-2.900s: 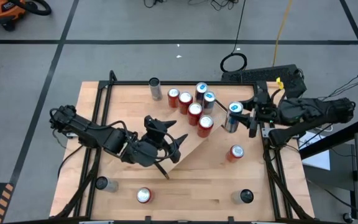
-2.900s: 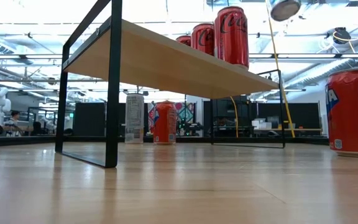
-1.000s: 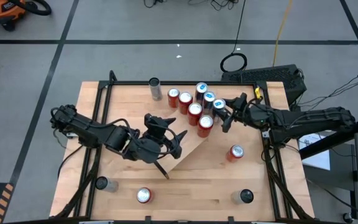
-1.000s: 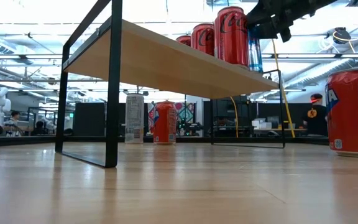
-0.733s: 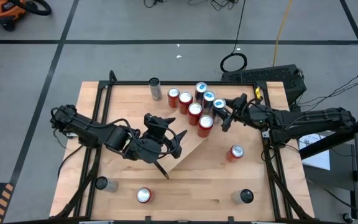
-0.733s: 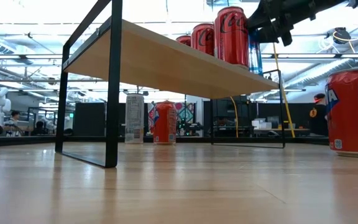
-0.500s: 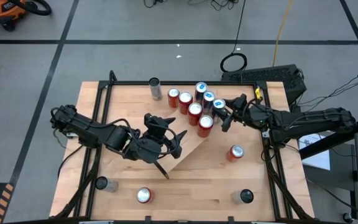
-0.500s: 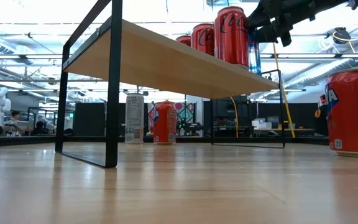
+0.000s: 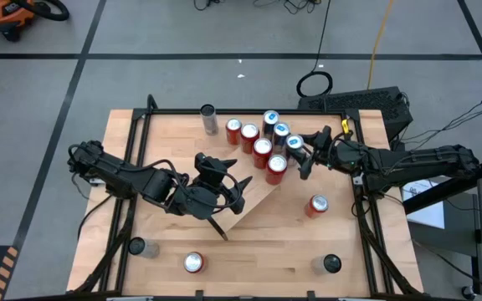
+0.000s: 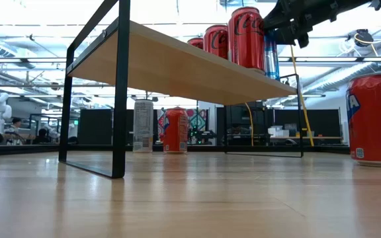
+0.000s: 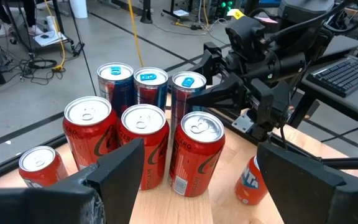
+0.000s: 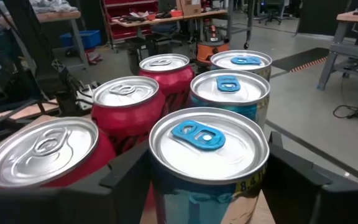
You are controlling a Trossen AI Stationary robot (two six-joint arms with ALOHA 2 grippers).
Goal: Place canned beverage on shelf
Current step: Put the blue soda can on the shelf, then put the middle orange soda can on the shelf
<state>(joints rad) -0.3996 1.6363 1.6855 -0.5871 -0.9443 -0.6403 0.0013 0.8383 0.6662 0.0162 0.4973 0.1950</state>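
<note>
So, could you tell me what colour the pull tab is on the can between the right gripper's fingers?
Blue, clearest in the right wrist view: pull tab.

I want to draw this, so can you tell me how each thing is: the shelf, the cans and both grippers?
shelf: standing on the table, cans crowded at one end.
red cans: three, upright on the shelf, unopened.
blue cans: three, upright on the shelf, unopened.
orange can: upright on the table.
left gripper: open, empty, over the shelf's bare end.
right gripper: at the end blue can; grip unclear.
</note>
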